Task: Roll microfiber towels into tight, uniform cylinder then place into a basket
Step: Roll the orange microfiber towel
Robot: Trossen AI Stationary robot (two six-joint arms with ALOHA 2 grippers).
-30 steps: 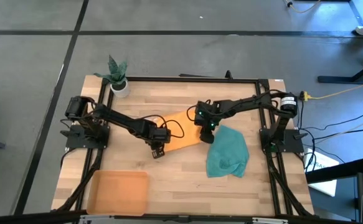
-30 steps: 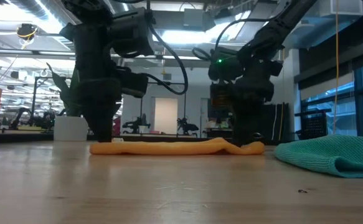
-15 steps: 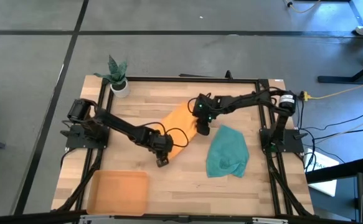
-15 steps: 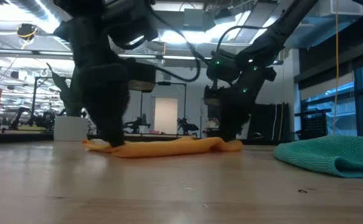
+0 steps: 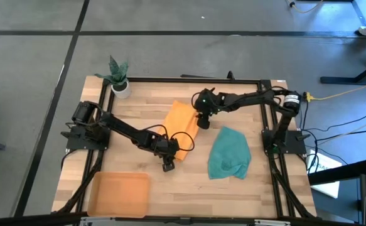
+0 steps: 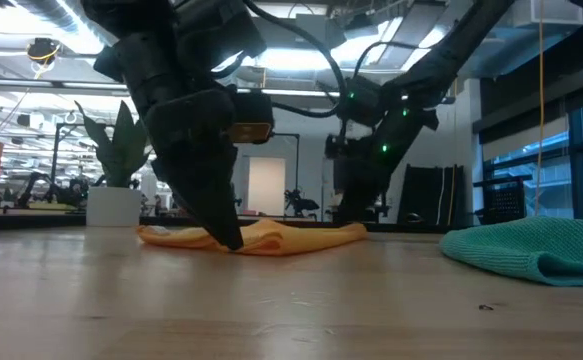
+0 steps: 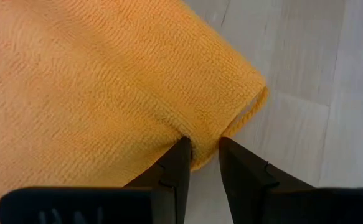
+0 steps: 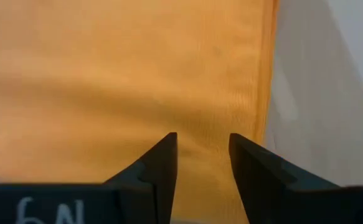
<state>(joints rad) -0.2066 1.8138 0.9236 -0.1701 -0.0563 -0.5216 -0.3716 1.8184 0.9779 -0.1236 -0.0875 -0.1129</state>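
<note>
The orange towel [image 5: 179, 127] lies flat on the table's middle, its length running from the far side toward the near side. My left gripper [image 5: 168, 163] is shut on its near end. My right gripper [image 5: 203, 123] is open above its far right part. In the low view the left arm [image 6: 206, 150] stands in front at the left, and the right arm [image 6: 371, 150] is behind it. The teal towel [image 5: 228, 152] lies crumpled on the table at the right, with no gripper on it. The basket [image 5: 120, 193] rests at the near left. My left gripper pinches the orange towel's near edge [image 7: 203, 140] between its two fingers [image 7: 174, 169], close to a corner [image 7: 254, 93]. It comes slanting down from the far left. The cloth looks doubled there, and the rest lies on the table. My right gripper has the orange cloth [image 8: 203, 146] below its two open fingers [image 8: 159, 165], a little in from the towel's side edge [image 8: 268, 87]. It comes slanting down from the right. The towel lies on the wood.
A small white plant pot [image 5: 120, 86] stands at the far left corner. Bare wood lies between the basket and the teal towel. A black frame [image 5: 189, 80] runs along the table's edges.
My left gripper has gone toward the table's near edge and a little right. My right gripper has gone toward the far edge. Both tipped. The orange towel, held by my left gripper, has turned about on the table from lying across it to lying far-to-near.
</note>
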